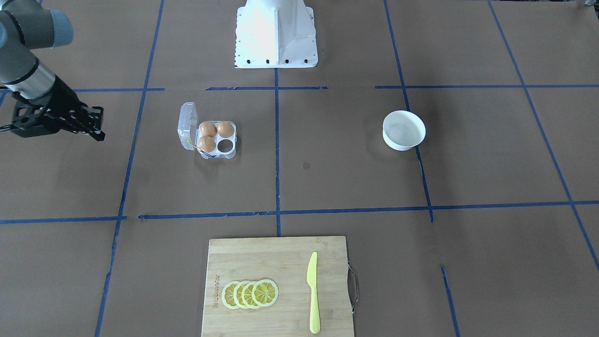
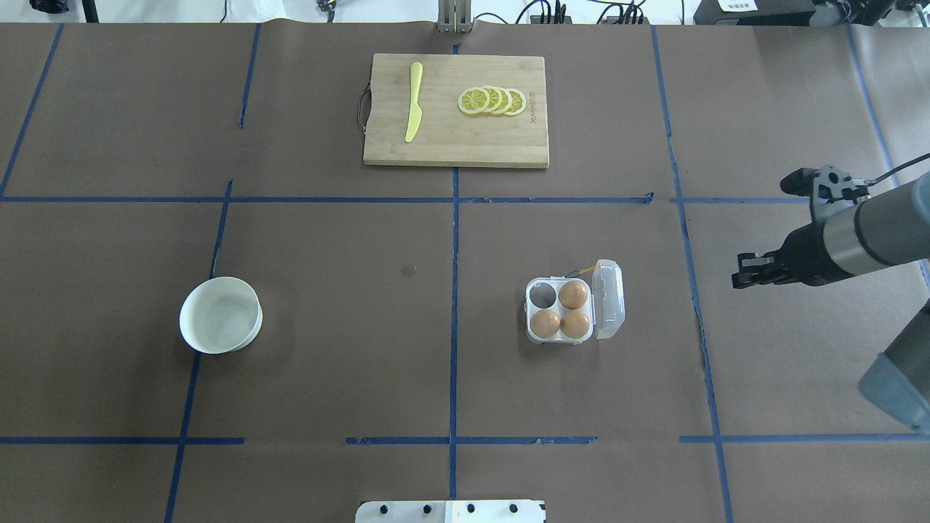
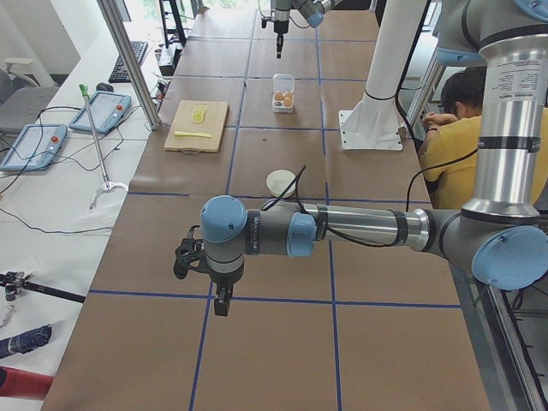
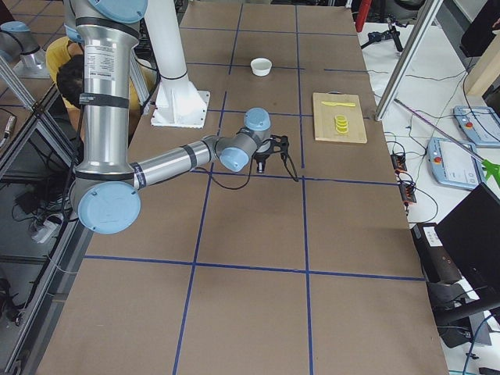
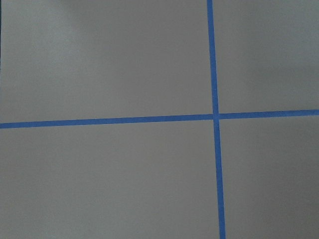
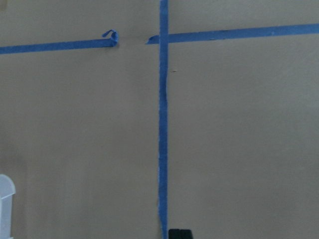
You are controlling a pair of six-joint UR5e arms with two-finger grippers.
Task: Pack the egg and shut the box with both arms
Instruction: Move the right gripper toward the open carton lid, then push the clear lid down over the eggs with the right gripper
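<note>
The clear egg box (image 2: 569,338) stands open right of the table's middle, its lid (image 2: 609,299) upright on its right side and the yellow cord at its far edge. Three orange-brown eggs (image 2: 574,293) fill three cups; the far-left cup (image 2: 541,294) is empty. The box also shows in the front view (image 1: 230,155). My right gripper (image 2: 740,272) hovers right of the box, apart from it, shut and empty; it also shows in the front view (image 1: 98,125). My left gripper (image 3: 221,306) shows only in the left side view, far from the box; I cannot tell its state.
An empty white bowl (image 2: 220,314) sits on the left half. A wooden cutting board (image 2: 455,145) at the far edge carries lemon slices (image 2: 492,100) and a yellow knife (image 2: 414,102). The white pedestal base (image 1: 276,35) stands at the near edge.
</note>
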